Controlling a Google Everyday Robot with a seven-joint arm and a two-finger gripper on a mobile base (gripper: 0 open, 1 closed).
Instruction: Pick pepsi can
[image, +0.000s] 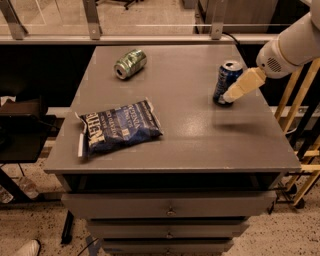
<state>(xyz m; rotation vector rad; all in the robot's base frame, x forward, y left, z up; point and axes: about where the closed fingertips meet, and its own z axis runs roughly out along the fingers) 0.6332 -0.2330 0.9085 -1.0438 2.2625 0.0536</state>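
The small dark blue metal pepsi can (227, 80) stands upright on the grey counter (200, 145), not yet lifted. The robot's tan hand (231, 95) hangs by the can's side nearest the arm, its tip about level with the can's top. I cannot tell whether it touches the can, but it is open. The reach looks nearly done, with the grip and lift left to do.
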